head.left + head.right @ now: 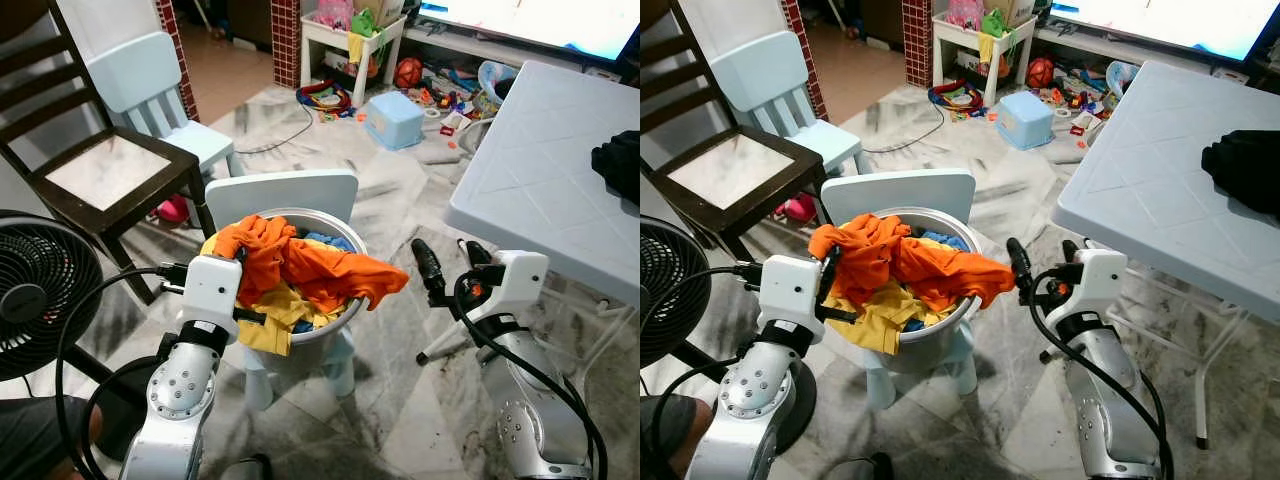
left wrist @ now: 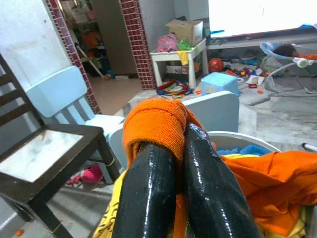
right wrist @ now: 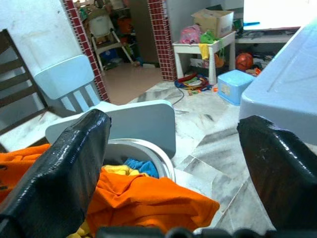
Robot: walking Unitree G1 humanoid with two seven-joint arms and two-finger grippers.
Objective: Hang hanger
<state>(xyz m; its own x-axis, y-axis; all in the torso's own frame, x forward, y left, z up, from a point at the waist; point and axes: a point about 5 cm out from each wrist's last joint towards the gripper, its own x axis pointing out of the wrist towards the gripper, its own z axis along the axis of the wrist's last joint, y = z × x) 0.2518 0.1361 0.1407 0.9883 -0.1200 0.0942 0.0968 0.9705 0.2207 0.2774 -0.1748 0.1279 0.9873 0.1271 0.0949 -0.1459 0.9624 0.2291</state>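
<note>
Looking down through the left eye view: a grey bucket [image 1: 345,325] heaped with laundry sits on a small pale blue chair [image 1: 283,193]. The left gripper [image 1: 241,262] is at the near-left rim, buried in an orange garment [image 1: 300,262] that spills over the right edge. The right gripper [image 1: 448,262] hangs just right of the bucket, beside a white table [image 1: 540,170].

Right eye view: same layout; a dark bundle [image 1: 1245,168] lies on the table, cut off by the frame. No hanger can be made out anywhere, so the task's thing cannot be located.

Left wrist view: fingers [image 2: 148,193] pressed together, pinching a fold of the orange cloth.

Right wrist view: fingers [image 3: 59,188] spread wide, holding nothing, facing the orange cloth and bucket.

Judgement: the step appears to be drawing the garment out. Lift straight up and slowly so the yellow cloth [image 1: 268,330] beneath does not drag along; bring the free gripper to the loose end.

Hidden: bucket contents under the top layer; a fan [image 1: 45,290] is cropped at left.
</note>
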